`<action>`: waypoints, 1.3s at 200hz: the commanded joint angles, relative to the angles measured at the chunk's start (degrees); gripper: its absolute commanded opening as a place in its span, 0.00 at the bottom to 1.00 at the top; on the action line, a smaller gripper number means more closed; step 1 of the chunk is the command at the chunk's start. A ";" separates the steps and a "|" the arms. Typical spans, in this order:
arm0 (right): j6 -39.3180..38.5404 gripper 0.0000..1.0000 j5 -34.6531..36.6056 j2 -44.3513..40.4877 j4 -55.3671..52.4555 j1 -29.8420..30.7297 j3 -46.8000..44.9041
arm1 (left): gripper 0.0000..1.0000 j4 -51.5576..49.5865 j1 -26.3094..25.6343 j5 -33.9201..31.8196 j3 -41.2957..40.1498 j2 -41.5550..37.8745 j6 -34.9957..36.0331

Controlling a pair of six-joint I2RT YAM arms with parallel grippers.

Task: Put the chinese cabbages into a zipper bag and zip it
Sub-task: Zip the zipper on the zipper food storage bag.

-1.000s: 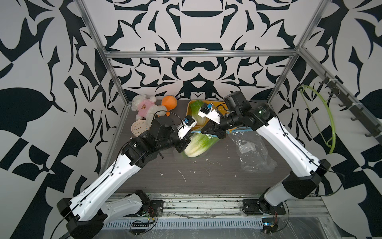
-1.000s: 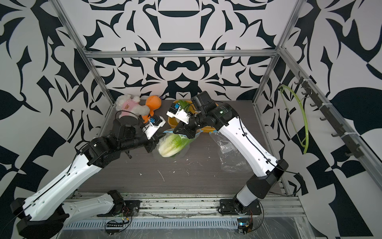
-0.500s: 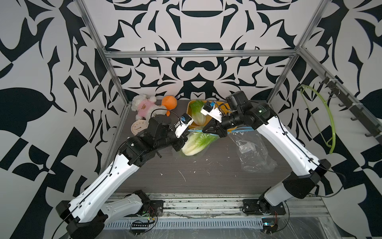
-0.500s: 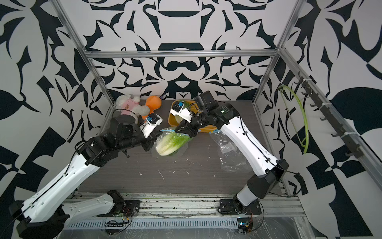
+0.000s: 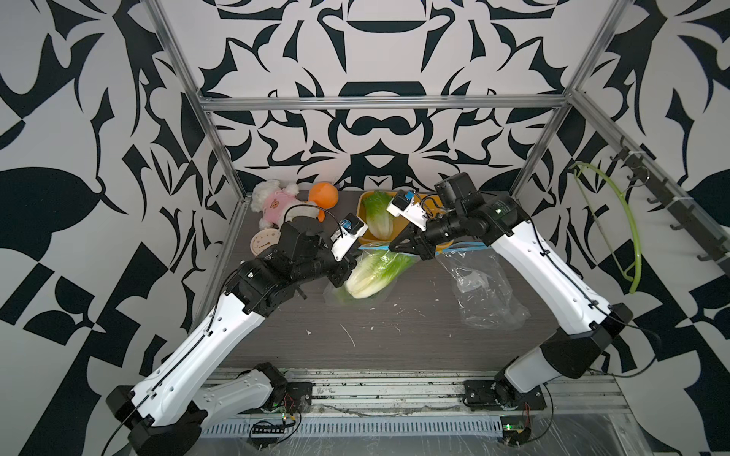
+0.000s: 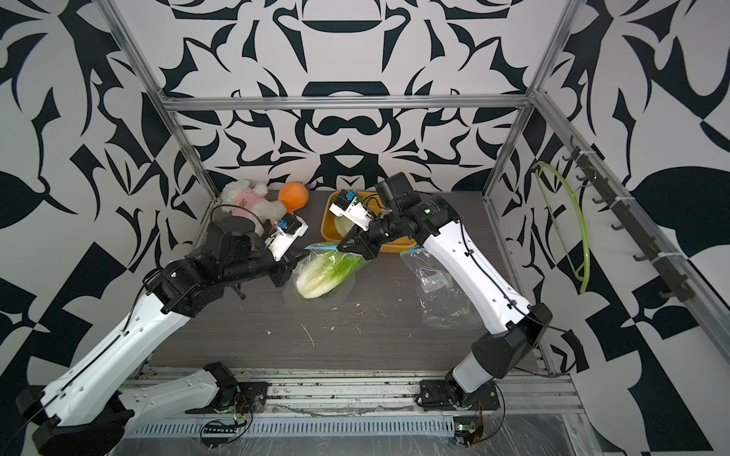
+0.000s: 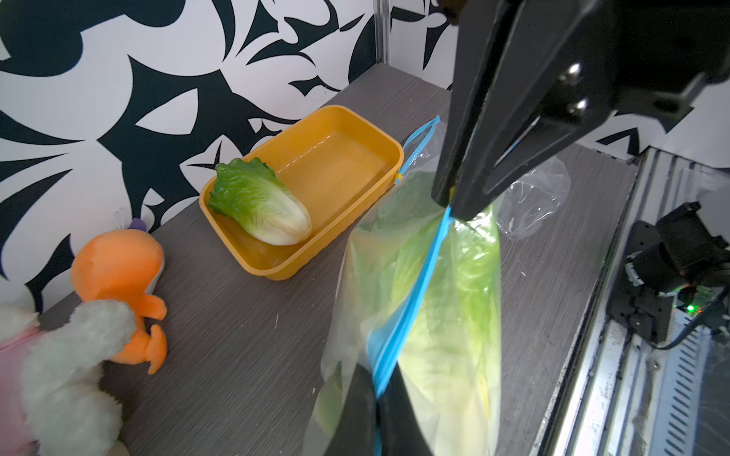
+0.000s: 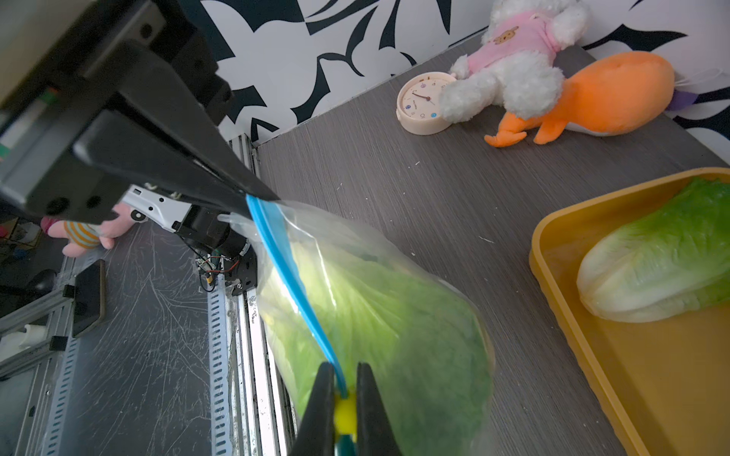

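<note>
A clear zipper bag (image 5: 371,276) with a blue zip strip (image 7: 414,296) hangs between my two grippers, its lower end resting on the table. Green and white chinese cabbage (image 6: 322,272) shows through the plastic; how many heads are inside I cannot tell. My left gripper (image 7: 379,391) is shut on one end of the zip strip. At the other end my right gripper (image 8: 343,379) is shut on the yellow slider (image 8: 345,410). In a top view the left gripper (image 5: 352,263) and right gripper (image 5: 395,248) flank the bag. Another chinese cabbage (image 7: 258,201) lies in the yellow tray (image 7: 343,158).
A white plush in pink (image 5: 274,201), an orange plush (image 5: 324,195) and a small round clock (image 5: 262,243) sit at the back left. A second, empty clear bag (image 5: 482,292) lies under the right arm. A green hoop (image 5: 628,237) hangs on the right wall.
The bag with its cabbage has shifted slightly to the left. Both grippers have stayed shut on the zip.
</note>
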 commanded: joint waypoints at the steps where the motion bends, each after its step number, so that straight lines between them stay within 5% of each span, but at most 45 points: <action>1: 3.26 0.00 9.30 -1.17 -3.46 -2.81 -1.58 | 0.00 6.45 1.46 1.69 -2.47 -1.52 -1.52; 84: 9.28 0.00 14.60 -1.73 -0.70 1.45 -0.51 | 0.00 6.74 1.46 4.35 -4.30 0.25 -0.67; 110: 11.36 0.00 13.38 -0.50 1.60 2.73 1.61 | 0.33 3.57 1.47 6.10 -1.35 1.27 1.18; 140: 10.87 0.00 10.37 1.16 0.63 3.53 6.59 | 0.51 0.93 1.47 7.47 2.06 2.93 3.87; 184: 6.98 0.00 18.24 5.50 -6.41 4.90 15.47 | 0.54 -3.51 1.41 4.68 8.79 6.45 7.49; 199: 7.24 0.00 15.28 7.85 -10.57 4.74 22.34 | 0.55 -3.26 1.47 3.96 9.81 7.05 8.46; 260: 8.89 0.00 12.47 4.40 -3.95 4.90 18.22 | 0.58 -0.90 1.93 1.19 10.17 7.66 11.96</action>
